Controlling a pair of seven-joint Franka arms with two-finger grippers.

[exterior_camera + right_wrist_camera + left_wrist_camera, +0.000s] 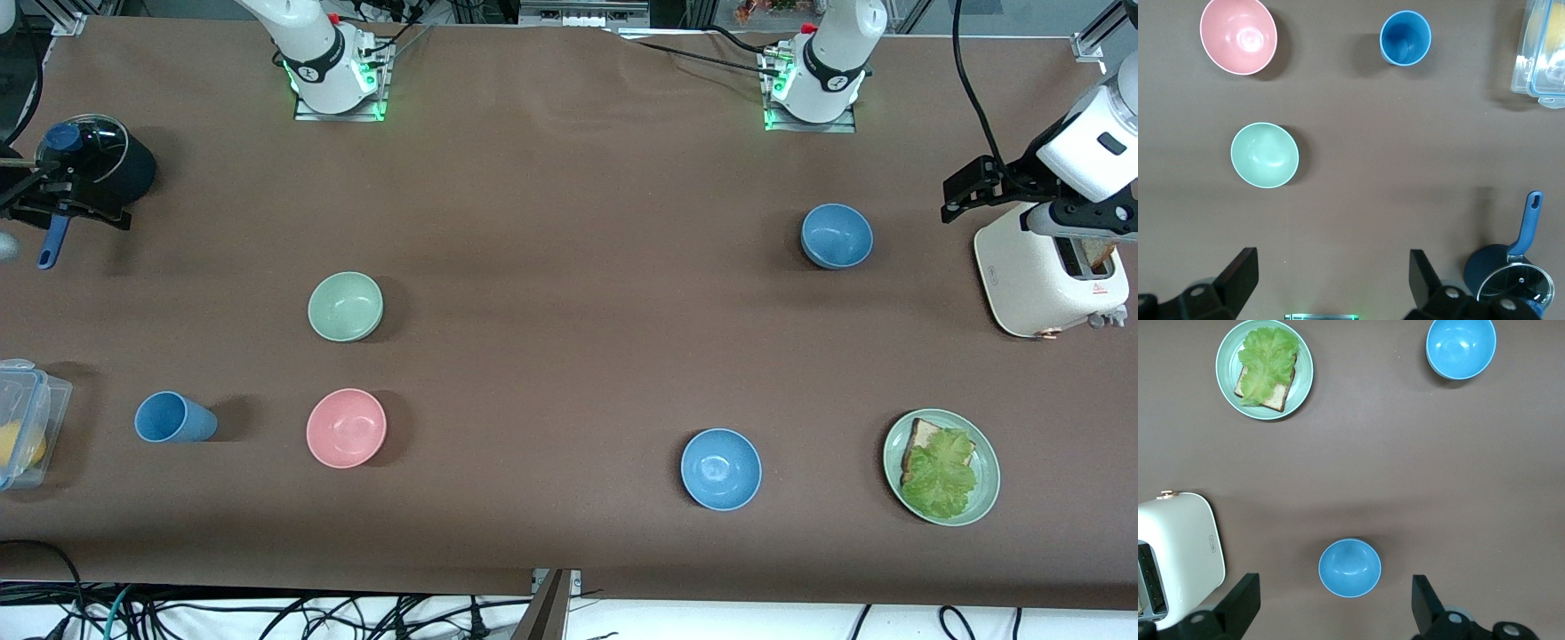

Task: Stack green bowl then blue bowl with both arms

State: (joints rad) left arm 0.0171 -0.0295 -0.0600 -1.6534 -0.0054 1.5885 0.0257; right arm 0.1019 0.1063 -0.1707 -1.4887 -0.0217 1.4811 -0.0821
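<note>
The green bowl (345, 306) sits upright and empty on the brown table (569, 178) toward the right arm's end, with a pink bowl (346, 428) nearer to the front camera than it and a blue cup (173, 418) beside that pink bowl. The blue bowl (837, 236), the duller of the 2 blue ones, sits upright and empty toward the left arm's end, well apart from the green bowl. A brighter sky-blue bowl (721, 468) lies nearer to the front camera. Beside that one, a green plate (987, 484) carries a slice of bread (920, 436) under a lettuce leaf (941, 473). The left gripper (1333, 580) hangs in the air over the table next to a white toaster (1049, 271), its 2 fingers (1238, 603) spread wide and holding nothing; in the left wrist view the blue bowl shows between them, lower down on the table. The right gripper (1331, 257) hangs over the table's end by a black pot with a glass lid (93, 160), its fingers (1238, 273) also spread wide and empty. A clear plastic box (22, 422) stands at that same end.
</note>
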